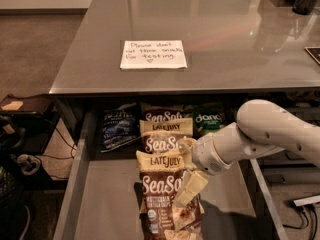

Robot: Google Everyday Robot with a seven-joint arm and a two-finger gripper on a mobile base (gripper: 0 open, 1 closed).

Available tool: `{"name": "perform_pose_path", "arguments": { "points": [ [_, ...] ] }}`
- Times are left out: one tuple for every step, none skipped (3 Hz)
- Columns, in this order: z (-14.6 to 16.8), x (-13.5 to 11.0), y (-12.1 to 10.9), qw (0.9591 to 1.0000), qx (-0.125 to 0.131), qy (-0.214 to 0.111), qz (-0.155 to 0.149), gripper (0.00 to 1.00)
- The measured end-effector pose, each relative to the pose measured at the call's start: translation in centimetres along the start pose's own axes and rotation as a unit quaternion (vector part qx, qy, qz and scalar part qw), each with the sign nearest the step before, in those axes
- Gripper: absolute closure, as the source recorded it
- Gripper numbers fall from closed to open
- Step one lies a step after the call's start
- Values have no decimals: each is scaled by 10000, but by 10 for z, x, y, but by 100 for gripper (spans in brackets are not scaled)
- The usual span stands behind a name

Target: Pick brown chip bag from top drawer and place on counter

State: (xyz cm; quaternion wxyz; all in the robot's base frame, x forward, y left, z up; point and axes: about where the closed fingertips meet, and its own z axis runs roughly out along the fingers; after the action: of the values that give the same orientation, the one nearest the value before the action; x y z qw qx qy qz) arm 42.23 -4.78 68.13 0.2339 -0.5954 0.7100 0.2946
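The top drawer [100,204] is pulled open below the counter [225,39]. Three brown chip bags lie in a row from back to front: one at the back [162,115], one in the middle [162,136], and the nearest one [162,194]. My gripper [186,191] reaches in from the right, low over the drawer, and is open around the right edge of the nearest brown chip bag. One cream finger [191,186] lies across the bag's front; the other is hidden behind it. That bag stands tilted up, overlapping the middle bag.
A dark blue bag [119,129] lies at the back left of the drawer and a green bag [209,120] at the back right. A white handwritten note [153,54] lies on the counter. Cables and a low shelf [22,109] are on the floor at left.
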Motion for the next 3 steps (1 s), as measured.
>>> {"name": "perform_pose_path", "arguments": {
  "points": [
    [2, 3, -1, 9999, -52, 84, -53, 0],
    [-3, -4, 3, 9998, -98, 96, -144, 19],
    [-13, -17, 10, 9995, -135, 130, -273, 43]
  ]
}}
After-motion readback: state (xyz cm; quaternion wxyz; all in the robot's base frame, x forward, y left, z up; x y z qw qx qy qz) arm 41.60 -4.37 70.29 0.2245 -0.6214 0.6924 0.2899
